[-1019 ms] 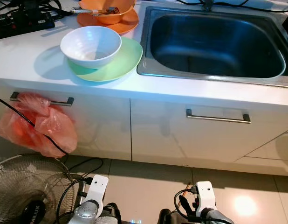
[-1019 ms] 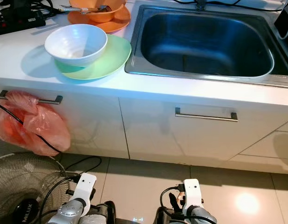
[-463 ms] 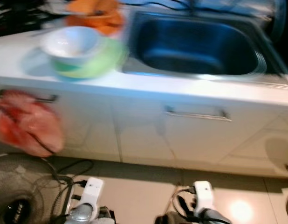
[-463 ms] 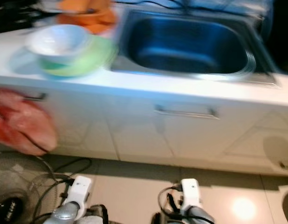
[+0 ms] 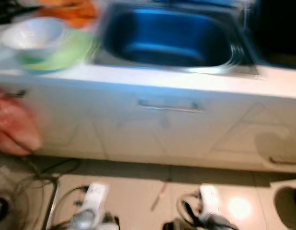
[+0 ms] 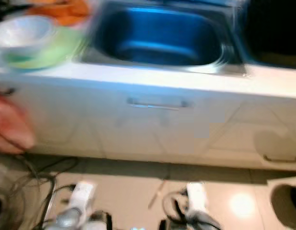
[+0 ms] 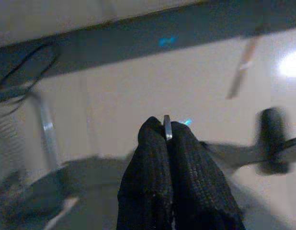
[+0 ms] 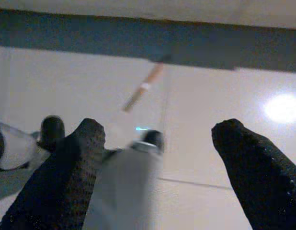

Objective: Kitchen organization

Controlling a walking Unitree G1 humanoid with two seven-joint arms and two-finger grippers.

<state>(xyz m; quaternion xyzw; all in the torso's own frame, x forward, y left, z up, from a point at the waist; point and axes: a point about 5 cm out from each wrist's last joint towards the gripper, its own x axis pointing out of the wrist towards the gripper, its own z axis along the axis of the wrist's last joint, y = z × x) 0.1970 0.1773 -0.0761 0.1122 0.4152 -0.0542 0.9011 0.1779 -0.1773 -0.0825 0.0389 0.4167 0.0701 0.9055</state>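
Head views are blurred. A white ceramic bowl (image 5: pixel 32 34) sits on a pale green round plate (image 5: pixel 62 52) on the white countertop (image 5: pixel 153 79), left of the steel sink basin (image 5: pixel 167 38); orange dishes (image 5: pixel 71 10) lie behind. Left gripper (image 7: pixel 167 139) hangs low over the tiled floor (image 7: pixel 138 96), fingers pressed together. Right gripper (image 8: pixel 157 143) hangs likewise, fingers spread wide, holding nothing.

sink (image 5: pixel 167 36) set in the table (image 5: pixel 153 81), centre-right. bowl (image 5: pixel 30 33) sits on a plate (image 5: pixel 66 52) left of the sink; more dishes (image 5: pixel 74 12) behind them. cabinet handle (image 5: pixel 169 106) below the sink. bag (image 5: pixel 11 127) hangs at far left, floor (image 5: pixel 153 191) below.
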